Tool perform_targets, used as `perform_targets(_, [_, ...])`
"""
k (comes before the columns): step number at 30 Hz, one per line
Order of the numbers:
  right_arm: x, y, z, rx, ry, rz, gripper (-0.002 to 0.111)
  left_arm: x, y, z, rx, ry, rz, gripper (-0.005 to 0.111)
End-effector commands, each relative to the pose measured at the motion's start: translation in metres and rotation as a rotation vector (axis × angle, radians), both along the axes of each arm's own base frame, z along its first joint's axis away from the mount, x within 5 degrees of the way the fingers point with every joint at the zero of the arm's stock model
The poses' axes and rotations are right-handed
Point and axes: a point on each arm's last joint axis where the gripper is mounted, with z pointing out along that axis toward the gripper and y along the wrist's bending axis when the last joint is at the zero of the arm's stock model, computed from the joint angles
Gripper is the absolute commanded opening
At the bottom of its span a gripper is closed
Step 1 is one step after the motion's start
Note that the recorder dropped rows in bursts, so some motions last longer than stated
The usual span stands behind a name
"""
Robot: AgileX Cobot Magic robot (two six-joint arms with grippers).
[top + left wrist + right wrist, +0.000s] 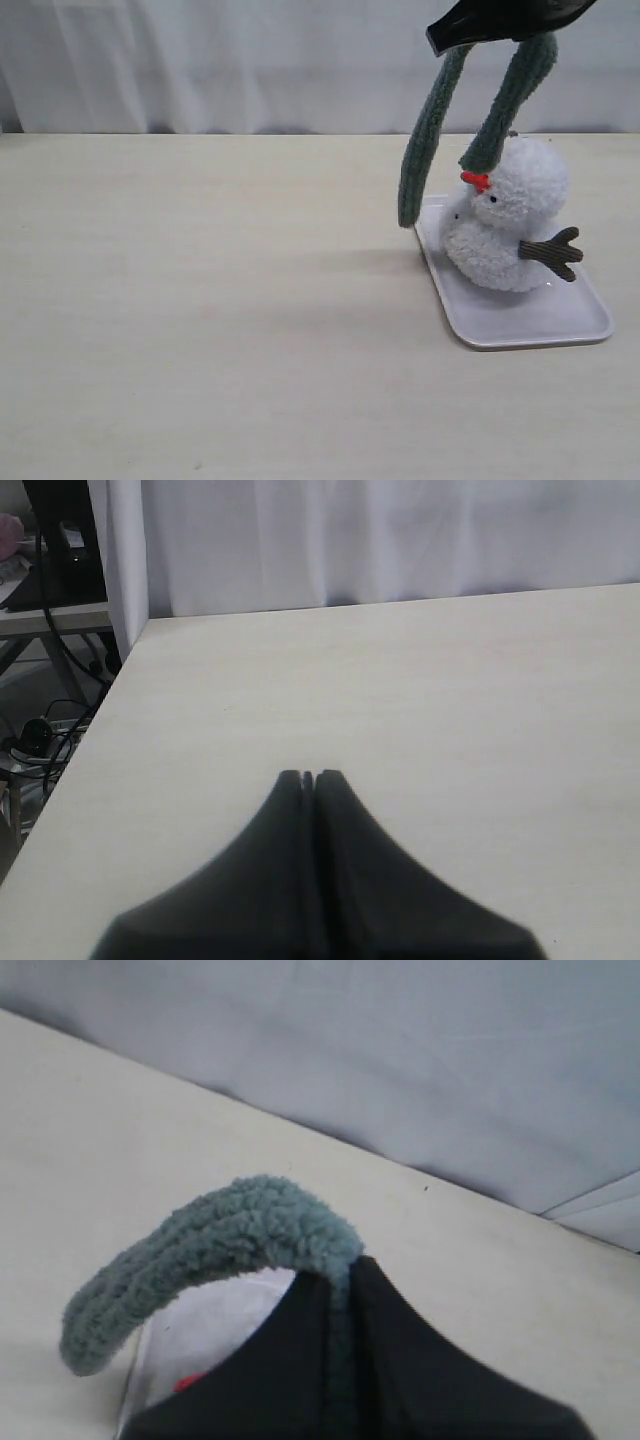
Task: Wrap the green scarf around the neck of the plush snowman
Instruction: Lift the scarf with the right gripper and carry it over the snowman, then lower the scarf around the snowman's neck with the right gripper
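The plush snowman lies tilted on a white tray at the right, its orange-red nose pointing left and a brown twig arm sticking out. My right gripper hangs above it, shut on the green scarf. The scarf drapes down in two strands: one ends by the tray's left edge, the other touches the snowman's head. In the right wrist view the scarf loops out from between the pinched jaws of the right gripper. My left gripper is shut and empty over bare table.
A white curtain hangs behind the pale wooden table. Past the table's edge in the left wrist view, cables and equipment are on the floor.
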Motion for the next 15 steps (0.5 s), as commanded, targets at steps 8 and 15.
perform_targets(8, [0.042,-0.055,-0.037,-0.058,0.15,-0.274,0.004,0.0,0.0,0.001,-0.008,-0.013,-0.004,0.0])
perform_targets(15, [0.046,-0.082,-0.052,-0.016,0.285,-0.328,0.004,0.0,0.0,0.001,-0.008,-0.013,-0.004,0.0])
